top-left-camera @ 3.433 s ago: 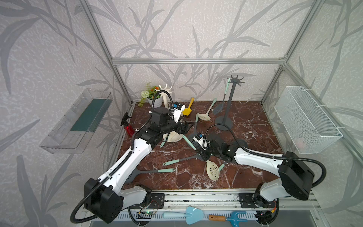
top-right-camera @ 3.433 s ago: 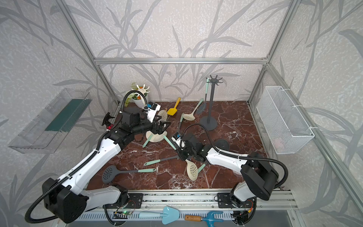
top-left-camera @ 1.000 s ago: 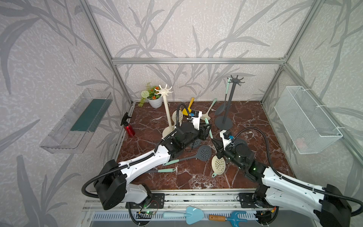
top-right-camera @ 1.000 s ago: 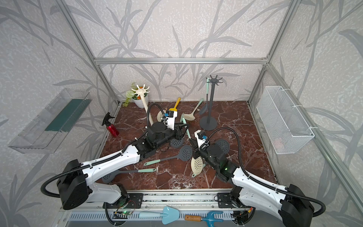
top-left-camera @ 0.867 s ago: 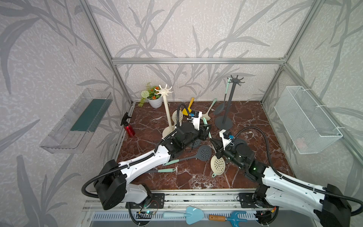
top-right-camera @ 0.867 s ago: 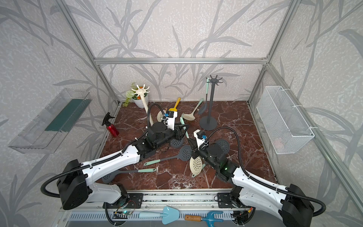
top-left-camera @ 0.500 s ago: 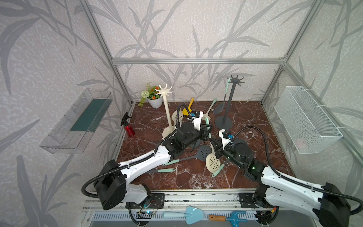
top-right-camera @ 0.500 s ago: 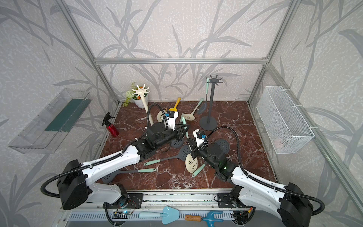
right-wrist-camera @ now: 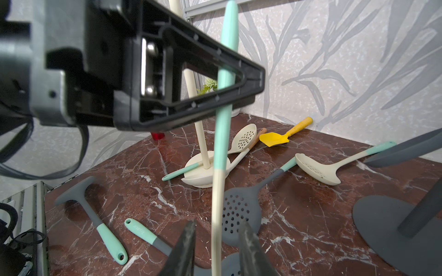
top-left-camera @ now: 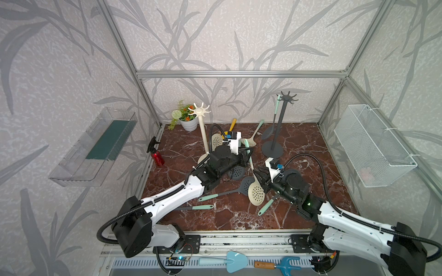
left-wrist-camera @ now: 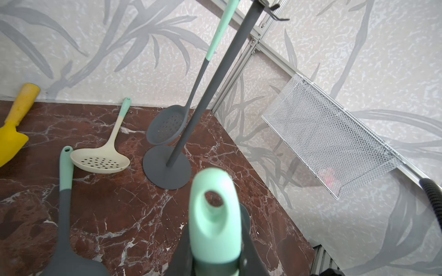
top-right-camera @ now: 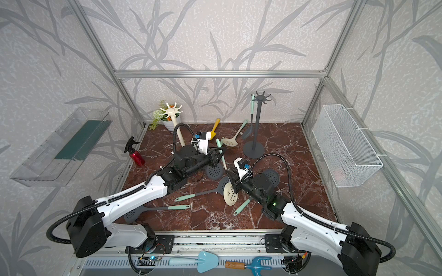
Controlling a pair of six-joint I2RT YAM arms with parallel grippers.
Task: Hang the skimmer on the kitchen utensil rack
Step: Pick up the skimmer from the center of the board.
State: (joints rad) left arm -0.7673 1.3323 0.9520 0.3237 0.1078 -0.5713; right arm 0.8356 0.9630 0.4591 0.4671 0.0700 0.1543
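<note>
While cream skimmer (top-left-camera: 256, 195) hangs tilted mid-table, head low, mint handle (left-wrist-camera: 214, 229) up: looks light, stiff plastic, smooth shaft, may slip. Left gripper (top-left-camera: 247, 154) clenched on handle below its hole, good hold. Right gripper (right-wrist-camera: 216, 223) jaws parted around shaft. Dark grey utensil rack (top-left-camera: 278, 129) near.

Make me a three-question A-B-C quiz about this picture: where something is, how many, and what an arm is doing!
1. Where is the plant? A) back corner B) front edge C) middle
2. How many skimmers hang on the grey rack? A) none B) one C) three
3. The left gripper's jaws are: A) wide open B) shut on nothing C) shut on the cream skimmer's handle
Answers: 1 A, it stands where back and side walls meet. 2 B, one grey skimmer hangs there. 3 C, the mint handle sits clamped between them.
</note>
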